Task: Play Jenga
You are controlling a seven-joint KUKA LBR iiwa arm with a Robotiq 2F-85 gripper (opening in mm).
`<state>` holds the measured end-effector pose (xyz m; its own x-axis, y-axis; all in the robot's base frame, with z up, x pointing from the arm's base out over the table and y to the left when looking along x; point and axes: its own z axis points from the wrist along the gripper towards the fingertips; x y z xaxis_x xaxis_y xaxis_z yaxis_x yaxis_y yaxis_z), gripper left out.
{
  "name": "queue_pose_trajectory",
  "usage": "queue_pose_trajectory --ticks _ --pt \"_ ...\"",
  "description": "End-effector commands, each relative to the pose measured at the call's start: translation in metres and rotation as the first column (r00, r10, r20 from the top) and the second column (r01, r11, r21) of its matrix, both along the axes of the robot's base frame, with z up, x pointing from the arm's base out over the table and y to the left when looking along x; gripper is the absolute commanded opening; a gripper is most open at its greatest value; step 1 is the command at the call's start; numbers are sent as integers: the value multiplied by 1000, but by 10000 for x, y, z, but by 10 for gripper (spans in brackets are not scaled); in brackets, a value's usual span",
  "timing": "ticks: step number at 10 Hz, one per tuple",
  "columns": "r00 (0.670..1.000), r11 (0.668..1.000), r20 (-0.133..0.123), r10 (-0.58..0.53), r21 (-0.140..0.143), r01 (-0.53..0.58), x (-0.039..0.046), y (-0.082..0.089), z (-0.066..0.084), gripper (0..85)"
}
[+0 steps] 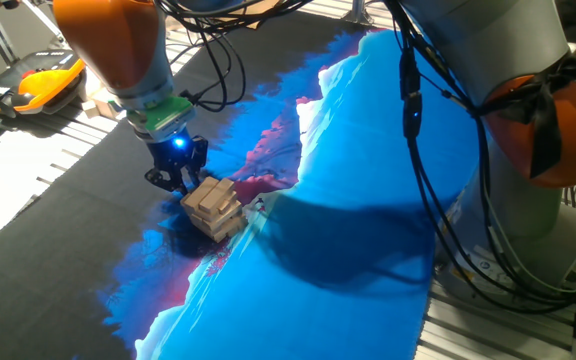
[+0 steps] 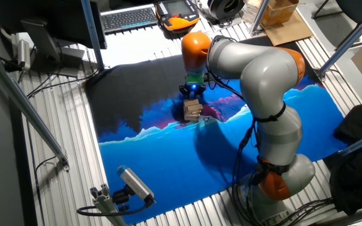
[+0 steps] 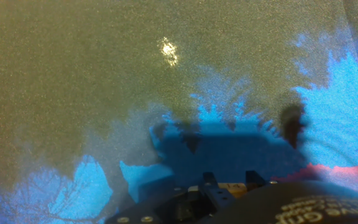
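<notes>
The Jenga (image 1: 214, 208) is a small, slightly askew tower of pale wooden blocks standing on the blue, pink and black printed cloth (image 1: 368, 250). It also shows in the other fixed view, Jenga (image 2: 192, 111), just under the hand. My gripper (image 1: 175, 180) hangs low at the tower's upper left edge, its dark fingers right against the top layers, with a blue light glowing above them. In the hand view only the finger bases (image 3: 209, 180) show at the bottom edge, with a sliver of pale wood (image 3: 230, 186) between them. Whether the fingers clamp a block is hidden.
An orange and black pendant (image 1: 48, 82) and some loose pale blocks (image 1: 95, 106) lie beyond the cloth's far left. A keyboard (image 2: 128, 17) and a cardboard box (image 2: 275, 14) sit at the back. A camera on a stand (image 2: 134, 183) stands near the front edge.
</notes>
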<state>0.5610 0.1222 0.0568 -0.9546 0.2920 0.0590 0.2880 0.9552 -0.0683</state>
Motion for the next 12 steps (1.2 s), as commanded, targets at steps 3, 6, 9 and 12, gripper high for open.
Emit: queue_pose_trajectory --ticks 3,6,9,12 --pt "1000 1000 1 0 0 0 9 -3 -1 170" --pt "1000 1000 2 0 -2 0 11 -3 -2 170" --pt "1000 1000 4 0 -4 0 20 -6 -7 170" --pt "1000 1000 3 2 -4 -2 41 -18 -10 170"
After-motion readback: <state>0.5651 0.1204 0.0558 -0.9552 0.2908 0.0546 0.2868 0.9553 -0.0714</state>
